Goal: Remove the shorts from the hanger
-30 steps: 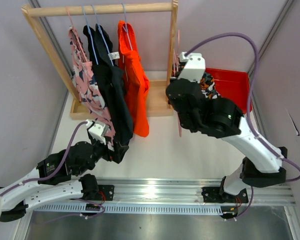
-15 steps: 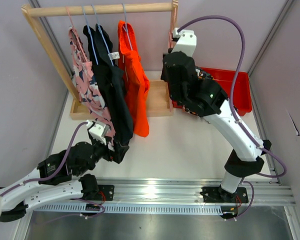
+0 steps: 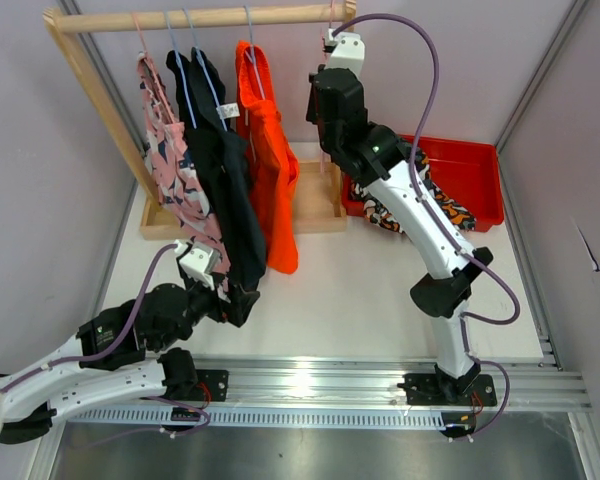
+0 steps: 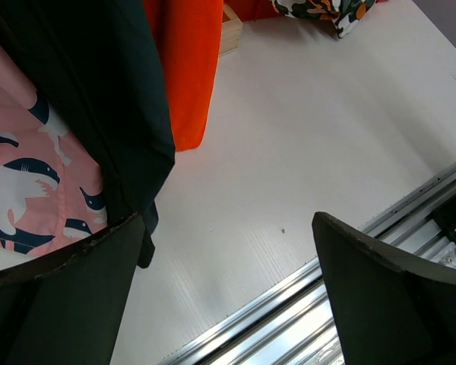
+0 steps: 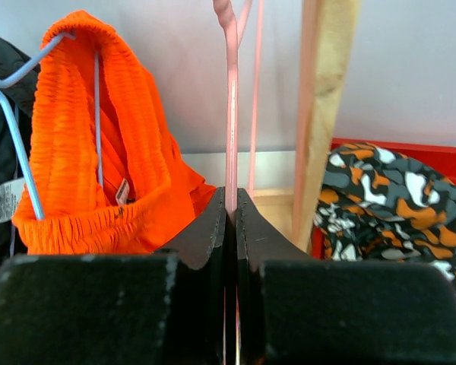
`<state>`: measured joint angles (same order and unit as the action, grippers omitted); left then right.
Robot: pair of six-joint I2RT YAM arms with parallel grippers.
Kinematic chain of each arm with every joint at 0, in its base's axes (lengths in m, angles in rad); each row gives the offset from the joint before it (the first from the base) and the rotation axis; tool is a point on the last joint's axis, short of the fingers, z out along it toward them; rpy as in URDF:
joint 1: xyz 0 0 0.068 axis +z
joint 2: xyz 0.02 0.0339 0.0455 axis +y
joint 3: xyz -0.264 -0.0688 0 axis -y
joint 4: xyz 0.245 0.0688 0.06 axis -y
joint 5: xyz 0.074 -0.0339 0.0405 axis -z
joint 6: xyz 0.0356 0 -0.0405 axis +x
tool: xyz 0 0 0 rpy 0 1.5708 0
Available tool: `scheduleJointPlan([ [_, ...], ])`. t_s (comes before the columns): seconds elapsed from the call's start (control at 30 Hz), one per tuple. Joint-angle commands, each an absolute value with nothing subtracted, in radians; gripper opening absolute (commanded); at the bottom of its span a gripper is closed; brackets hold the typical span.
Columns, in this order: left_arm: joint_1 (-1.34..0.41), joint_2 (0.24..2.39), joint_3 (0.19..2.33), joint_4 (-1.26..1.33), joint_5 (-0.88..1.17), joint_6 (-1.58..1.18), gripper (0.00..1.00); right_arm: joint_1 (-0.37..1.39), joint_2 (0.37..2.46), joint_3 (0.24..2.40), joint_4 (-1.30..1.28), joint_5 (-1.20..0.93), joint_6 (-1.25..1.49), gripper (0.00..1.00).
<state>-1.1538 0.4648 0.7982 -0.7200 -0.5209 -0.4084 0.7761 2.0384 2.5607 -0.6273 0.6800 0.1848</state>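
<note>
Shorts, camouflage-patterned, lie heaped in the red bin, off the hanger, below and right of the right gripper. Its jaws pinch the bare pink hanger, stem vertical, hook up by the rod. Left gripper spread, well apart, at the dark garment.

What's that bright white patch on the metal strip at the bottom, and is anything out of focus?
Top external: glare off the metal rail. Right wrist: the right fingers gripping the pink hanger look soft; the orange shorts are crisp. Left wrist: the left fingers look dark, soft-edged.
</note>
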Motion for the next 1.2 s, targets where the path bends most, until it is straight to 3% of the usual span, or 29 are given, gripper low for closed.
scheduleJointPlan([
  [0.0, -1.152, 0.474, 0.793, -0.692, -0.52, -0.387, 0.99, 0.764, 2.045, 2.619, -0.511, 0.615, 0.15, 0.0],
  [0.5, -1.152, 0.494, 0.793, -0.695, -0.522, -0.385, 0.99, 0.681, 2.1, 2.605, -0.544, 0.526, 0.189, 0.0],
  [0.67, -1.152, 0.499, 0.793, -0.696, -0.528, -0.387, 0.99, 0.684, 2.034, 2.528, -0.572, 0.537, 0.206, 0.0],
  [0.73, -1.152, 0.5, 0.792, -0.696, -0.531, -0.387, 0.99, 0.701, 1.973, 2.455, -0.571, 0.554, 0.204, 0.28],
  [0.77, -1.152, 0.502, 0.792, -0.696, -0.531, -0.387, 0.99, 0.707, 1.951, 2.43, -0.565, 0.569, 0.199, 0.58],
  [0.8, -1.152, 0.502, 0.793, -0.696, -0.531, -0.387, 0.99, 0.716, 1.928, 2.406, -0.563, 0.584, 0.196, 0.69],
  [0.9, -1.152, 0.506, 0.793, -0.696, -0.532, -0.387, 0.99, 0.761, 1.846, 2.315, -0.569, 0.658, 0.183, 0.88],
  [1.17, -1.152, 0.511, 0.793, -0.698, -0.534, -0.388, 0.99, 0.948, 1.582, 2.017, -0.485, 0.977, 0.109, 0.93],
])
